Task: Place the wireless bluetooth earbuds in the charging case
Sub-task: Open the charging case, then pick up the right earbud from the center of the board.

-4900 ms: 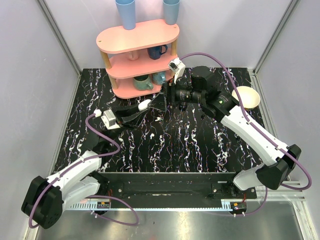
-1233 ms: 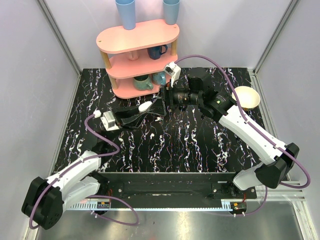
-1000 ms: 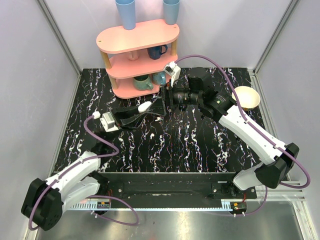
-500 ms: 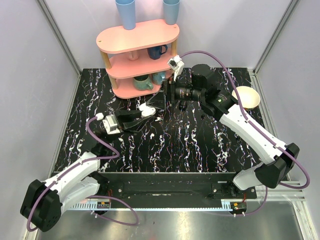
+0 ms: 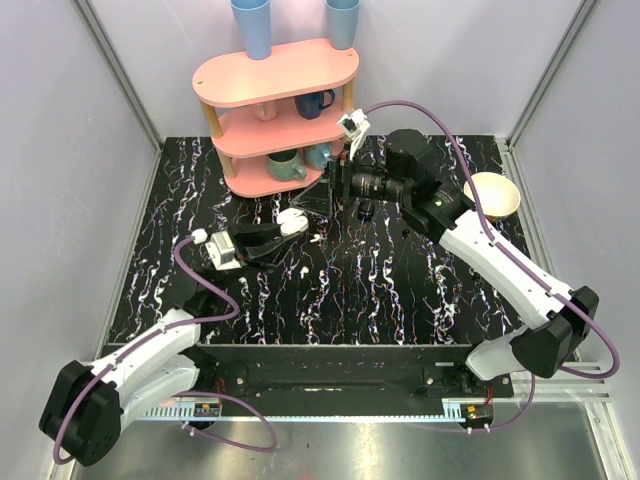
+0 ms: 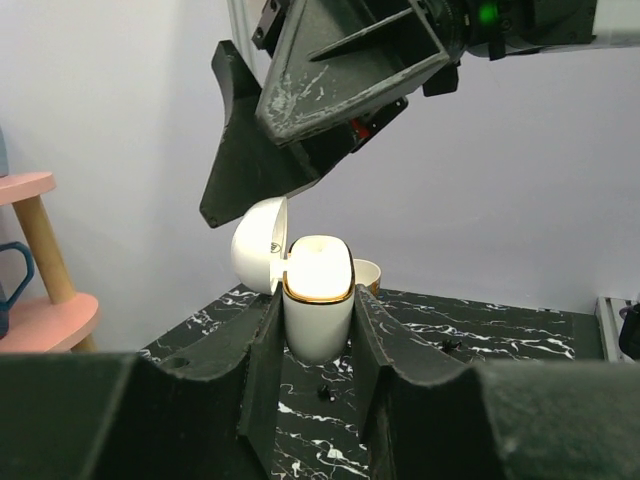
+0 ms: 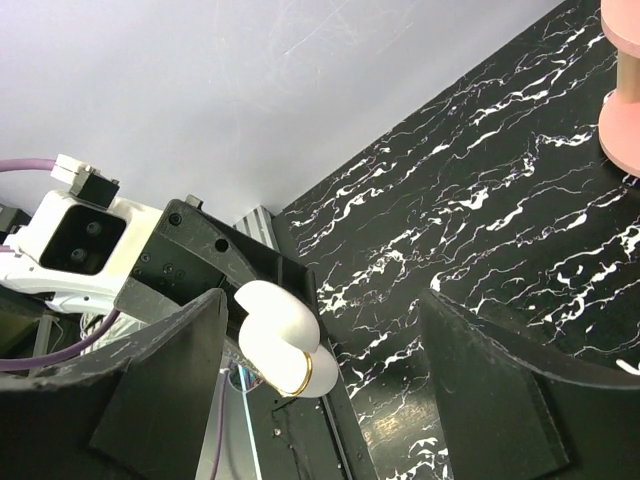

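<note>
The white-and-black left arm [image 5: 150, 350] reaches far toward the middle, its black left gripper [image 5: 278, 233] clamped on an upright white charging case [image 6: 318, 300]. The white-and-black right arm [image 5: 500, 262] stretches leftward, with its black right gripper [image 5: 318, 200] just above and its fingers spread wide.

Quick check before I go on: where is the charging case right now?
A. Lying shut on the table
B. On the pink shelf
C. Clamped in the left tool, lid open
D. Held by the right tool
C: the left wrist view shows the charging case clamped in the left tool, its lid swung open to one side.
</note>
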Action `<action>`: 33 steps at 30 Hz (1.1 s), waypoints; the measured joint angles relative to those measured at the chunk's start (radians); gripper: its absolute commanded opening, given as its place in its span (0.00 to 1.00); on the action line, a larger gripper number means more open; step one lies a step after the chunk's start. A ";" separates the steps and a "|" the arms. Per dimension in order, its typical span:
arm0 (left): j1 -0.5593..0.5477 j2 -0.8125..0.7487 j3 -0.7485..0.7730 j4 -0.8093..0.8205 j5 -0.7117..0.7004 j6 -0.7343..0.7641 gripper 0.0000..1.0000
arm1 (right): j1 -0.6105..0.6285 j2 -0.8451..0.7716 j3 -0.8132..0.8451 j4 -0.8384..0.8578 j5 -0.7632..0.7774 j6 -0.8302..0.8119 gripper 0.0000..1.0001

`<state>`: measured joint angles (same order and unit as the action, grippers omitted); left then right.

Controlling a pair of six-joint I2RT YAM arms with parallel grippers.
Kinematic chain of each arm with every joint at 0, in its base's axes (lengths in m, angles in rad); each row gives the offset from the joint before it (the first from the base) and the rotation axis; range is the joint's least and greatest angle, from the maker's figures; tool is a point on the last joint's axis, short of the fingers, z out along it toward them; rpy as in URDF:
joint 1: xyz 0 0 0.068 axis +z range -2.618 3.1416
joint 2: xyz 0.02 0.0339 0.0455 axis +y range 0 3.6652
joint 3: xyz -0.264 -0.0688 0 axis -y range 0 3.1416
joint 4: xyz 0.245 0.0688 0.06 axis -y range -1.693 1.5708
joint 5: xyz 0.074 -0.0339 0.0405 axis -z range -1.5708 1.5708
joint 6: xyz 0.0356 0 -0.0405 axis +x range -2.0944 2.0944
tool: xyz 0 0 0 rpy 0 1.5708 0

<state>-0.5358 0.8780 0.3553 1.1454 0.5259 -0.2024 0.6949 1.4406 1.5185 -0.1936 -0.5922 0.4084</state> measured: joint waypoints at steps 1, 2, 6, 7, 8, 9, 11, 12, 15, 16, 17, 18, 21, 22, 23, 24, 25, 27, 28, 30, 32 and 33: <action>0.000 0.000 -0.005 0.001 -0.007 -0.001 0.00 | 0.000 -0.002 -0.006 0.004 0.001 0.000 0.85; 0.000 0.000 -0.007 0.000 -0.014 -0.001 0.00 | 0.000 -0.006 -0.014 0.009 0.007 0.000 0.85; 0.000 -0.024 -0.030 -0.008 -0.047 0.002 0.00 | -0.014 -0.024 -0.032 0.007 0.087 0.005 0.87; 0.000 -0.041 -0.038 -0.019 -0.056 0.007 0.00 | -0.027 -0.030 -0.033 0.002 0.115 0.011 0.85; 0.000 -0.063 -0.047 -0.035 -0.065 0.014 0.00 | -0.043 -0.035 -0.035 -0.003 0.140 0.017 0.84; 0.000 -0.090 -0.055 -0.058 -0.074 0.021 0.00 | -0.072 -0.045 -0.041 -0.006 0.171 0.028 0.83; 0.000 -0.138 -0.066 -0.092 -0.090 0.036 0.00 | -0.142 -0.063 -0.061 -0.012 0.224 0.056 0.81; 0.000 -0.163 -0.070 -0.112 -0.096 0.042 0.00 | -0.171 -0.068 -0.070 -0.015 0.238 0.066 0.80; 0.000 -0.234 -0.076 -0.174 -0.114 0.062 0.00 | -0.254 -0.047 -0.076 -0.048 0.270 0.106 0.76; 0.000 -0.253 -0.076 -0.191 -0.117 0.067 0.00 | -0.265 -0.025 -0.072 -0.062 0.281 0.121 0.75; 0.000 -0.272 -0.076 -0.211 -0.120 0.074 0.00 | -0.268 0.005 -0.072 -0.071 0.288 0.139 0.74; 0.000 -0.291 -0.076 -0.236 -0.123 0.081 0.00 | -0.268 0.039 -0.073 -0.075 0.289 0.157 0.73; 0.000 -0.348 -0.076 -0.292 -0.134 0.103 0.00 | -0.261 0.153 -0.093 -0.078 0.303 0.209 0.74; 0.000 -0.360 -0.076 -0.304 -0.137 0.108 0.00 | -0.257 0.196 -0.100 -0.086 0.314 0.225 0.74; 0.000 -0.375 -0.075 -0.328 -0.142 0.115 0.00 | -0.254 0.239 -0.105 -0.095 0.332 0.238 0.74; 0.000 -0.388 -0.075 -0.349 -0.145 0.121 0.00 | -0.248 0.278 -0.106 -0.102 0.351 0.252 0.74; 0.000 -0.399 -0.073 -0.370 -0.147 0.126 0.00 | -0.243 0.319 -0.106 -0.109 0.370 0.267 0.75; 0.000 -0.416 -0.067 -0.411 -0.152 0.133 0.00 | -0.229 0.390 -0.102 -0.127 0.402 0.291 0.75; 0.000 -0.426 -0.063 -0.432 -0.156 0.137 0.00 | -0.219 0.424 -0.097 -0.139 0.423 0.304 0.75; 0.000 -0.444 -0.055 -0.466 -0.165 0.147 0.00 | -0.192 0.491 -0.076 -0.154 0.469 0.328 0.75; 0.000 -0.459 -0.048 -0.486 -0.172 0.154 0.00 | -0.158 0.552 -0.041 -0.162 0.510 0.352 0.75; 0.000 -0.465 -0.042 -0.502 -0.176 0.159 0.00 | -0.143 0.573 -0.029 -0.163 0.530 0.362 0.75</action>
<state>-0.5358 0.4129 0.3134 0.6437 0.3500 -0.0433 0.5514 2.0136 1.4891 -0.3569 -0.0620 0.7700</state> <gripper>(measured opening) 0.329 0.747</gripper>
